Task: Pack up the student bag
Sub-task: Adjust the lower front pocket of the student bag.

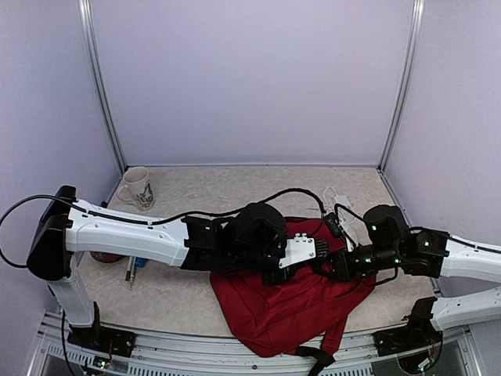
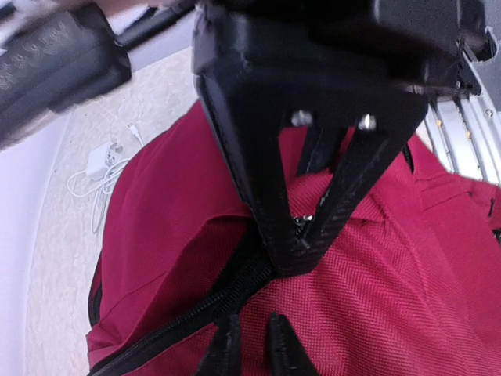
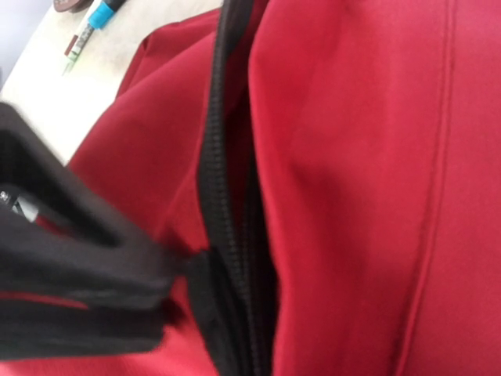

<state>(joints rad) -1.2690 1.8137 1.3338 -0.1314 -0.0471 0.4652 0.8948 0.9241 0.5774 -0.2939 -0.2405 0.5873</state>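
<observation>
The student bag [image 1: 274, 313], dark red with a black zipper, lies at the table's front middle. Both grippers meet over its upper right part. In the left wrist view my left gripper [image 2: 252, 333] has its tips close together, just above the bag's fabric [image 2: 407, 313] beside the zipper [image 2: 196, 313]. My right gripper [image 2: 299, 254] comes in from above, its fingers meeting in a V at the zipper, with a metal pull between them. From above, the left gripper [image 1: 315, 252] and right gripper [image 1: 330, 266] nearly touch. The right wrist view shows the zipper [image 3: 227, 196] partly parted; its own fingers do not clearly show.
A patterned mug [image 1: 137, 188] stands at the back left. Pens [image 1: 133, 268] lie left of the bag, also in the right wrist view [image 3: 94, 19]. A white charger with cable [image 1: 338, 197] lies behind the bag. A black strap [image 1: 317, 356] hangs over the front edge.
</observation>
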